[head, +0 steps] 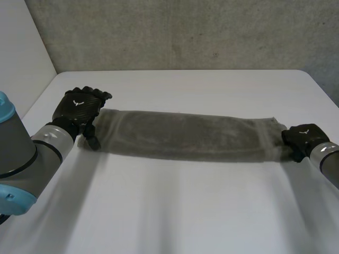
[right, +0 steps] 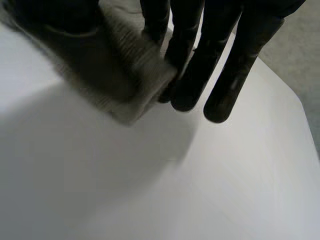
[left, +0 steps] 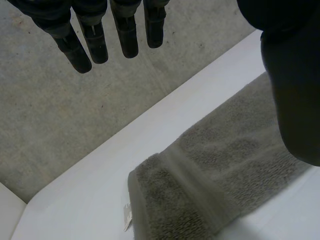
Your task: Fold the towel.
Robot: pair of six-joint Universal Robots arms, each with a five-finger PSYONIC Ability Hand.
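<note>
A grey towel [head: 180, 135], folded into a long narrow strip, lies across the white table [head: 185, 211] from left to right. My left hand [head: 79, 108] hovers at the strip's left end, its fingers [left: 95, 40] straight and apart from the thumb. The towel's end [left: 225, 165] lies flat below that palm, with nothing gripped. My right hand [head: 303, 138] is at the strip's right end. There the towel's edge [right: 125, 85] is bunched and pinched between the thumb and the fingers [right: 225, 75].
A grey concrete wall [head: 185, 32] rises behind the table's far edge, and a white panel [head: 21, 53] stands at the left. Bare tabletop stretches in front of the towel and beyond it. A small tag [left: 127, 215] sticks out at the towel's left corner.
</note>
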